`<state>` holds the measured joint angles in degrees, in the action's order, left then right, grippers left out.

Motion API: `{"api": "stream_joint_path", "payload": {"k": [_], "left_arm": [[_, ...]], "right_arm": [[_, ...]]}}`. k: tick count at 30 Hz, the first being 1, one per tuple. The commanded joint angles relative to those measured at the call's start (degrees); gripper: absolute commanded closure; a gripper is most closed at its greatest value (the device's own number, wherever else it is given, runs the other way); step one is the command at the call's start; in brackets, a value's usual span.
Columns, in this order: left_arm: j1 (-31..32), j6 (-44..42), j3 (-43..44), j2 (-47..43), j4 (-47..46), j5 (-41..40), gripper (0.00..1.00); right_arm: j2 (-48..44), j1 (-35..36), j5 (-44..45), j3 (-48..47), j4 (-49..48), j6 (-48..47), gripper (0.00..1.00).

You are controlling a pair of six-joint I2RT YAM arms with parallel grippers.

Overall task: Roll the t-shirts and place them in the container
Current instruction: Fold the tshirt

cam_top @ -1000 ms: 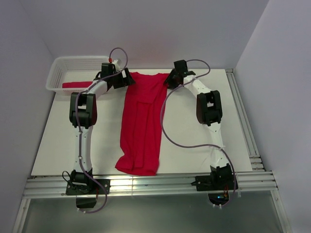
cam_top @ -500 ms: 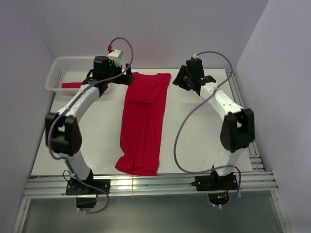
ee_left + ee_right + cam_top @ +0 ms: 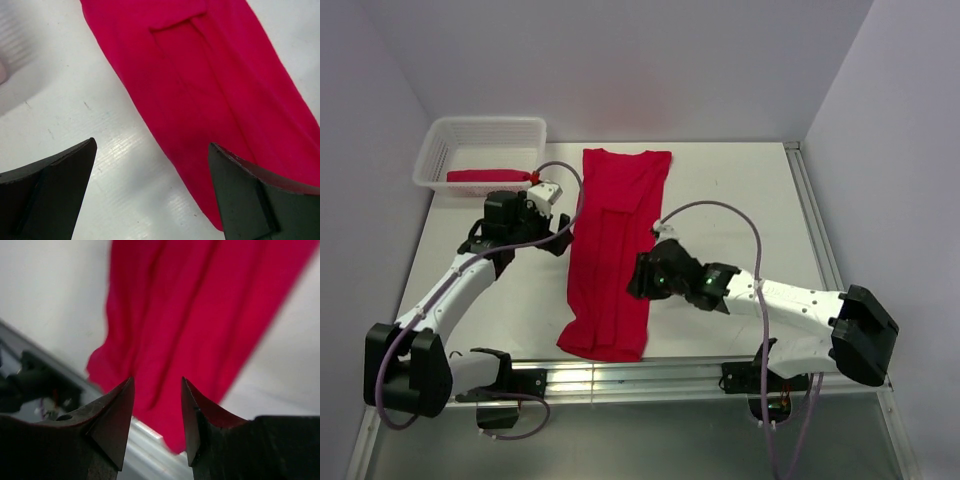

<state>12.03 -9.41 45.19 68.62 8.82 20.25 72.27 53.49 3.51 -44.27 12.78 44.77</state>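
One red t-shirt [image 3: 615, 250] lies on the white table, folded into a long strip running from the back to the front edge. A second t-shirt [image 3: 485, 177] lies in the white lattice basket [image 3: 485, 122] at the back left. My left gripper [image 3: 563, 238] hovers wide open at the strip's left edge; in the left wrist view the left gripper [image 3: 152, 144] straddles the edge of the t-shirt [image 3: 210, 75], holding nothing. My right gripper [image 3: 637, 279] is open over the strip's right edge, lower down. In the right wrist view the right gripper [image 3: 157, 380] hangs above the t-shirt [image 3: 200, 305].
An aluminium rail [image 3: 620, 380] runs along the table's front edge, just past the shirt's near end. Grey walls close in the back and both sides. The right arm's elbow [image 3: 865, 335] rests near the front right corner.
Both arms have swung back from the shirt's far end toward the near half of the table. The left gripper opened a little wider. The shirt lies still.
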Motion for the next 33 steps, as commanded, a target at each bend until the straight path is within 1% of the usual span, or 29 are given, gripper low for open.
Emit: {"api": "stream_joint_path", "payload": {"k": [1, 2, 4, 6, 9, 10, 12, 13, 14, 15, 19, 22, 25, 28, 33], "left_arm": [[-1.66, -0.7, 2.79, 3.96, -5.38, 2.7, 0.01], [-1.92, 0.09, 3.84, 5.37, -6.87, 2.25, 0.0], [-3.5, 1.84, 5.34, 9.41, -10.29, 4.08, 0.0], [-4.64, 4.47, 7.97, 13.7, -12.15, 8.21, 0.01], [-6.14, 5.89, 11.67, 18.46, -13.21, 12.53, 0.01], [-6.14, 7.11, 12.46, 21.79, -14.17, 13.23, 0.01], [-6.23, 8.26, 14.92, 24.79, -15.06, 14.2, 0.0], [-6.23, 8.96, 15.54, 27.33, -16.71, 14.99, 0.01], [-6.23, 11.58, 16.33, 28.4, -17.51, 15.17, 0.01], [-6.14, 12.91, 16.6, 29.98, -18.3, 15.43, 0.0], [-6.14, 15.82, 15.72, 32.36, -24.72, 16.31, 0.0], [-6.14, 16.09, 14.4, 33.07, -27.89, 17.1, 0.01], [-6.14, 15.48, 12.82, 31.84, -29.12, 16.14, 0.0], [-6.06, 14.86, 10.54, 30.08, -31.4, 16.92, 0.01], [-5.53, 15.73, 12.64, 30.7, -28.07, 19.47, 0.0]], "right_arm": [[3.11, 8.53, 5.72, -4.14, -5.39, 8.21, 0.5], [4.53, 12.3, 6.5, -5.03, -5.74, 10.23, 0.5], [7.61, 15.4, 6.6, -7.39, -7.66, 12.0, 0.5], [11.83, 18.21, 5.99, -9.15, -10.56, 14.63, 0.49], [17.01, 19.89, 4.84, -10.83, -12.42, 18.41, 0.49], [19.03, 20.76, 4.84, -11.97, -11.99, 19.64, 0.49], [20.54, 21.56, 4.75, -12.5, -11.98, 21.93, 0.49], [21.85, 22.52, 4.84, -13.2, -10.85, 22.89, 0.49], [22.38, 22.7, 5.36, -13.82, -9.36, 24.55, 0.49], [22.82, 23.05, 6.33, -14.96, -6.22, 25.01, 0.49], [24.58, 25.16, 8.7, -18.74, 1.8, 26.68, 0.49], [26.51, 26.4, 10.81, -21.37, 6.89, 28.61, 0.48], [27.66, 26.75, 11.17, -22.0, 8.93, 30.72, 0.48], [28.19, 26.75, 11.78, -21.91, 10.34, 32.48, 0.48], [29.42, 26.75, 11.08, -21.12, 10.51, 34.24, 0.48]]}}
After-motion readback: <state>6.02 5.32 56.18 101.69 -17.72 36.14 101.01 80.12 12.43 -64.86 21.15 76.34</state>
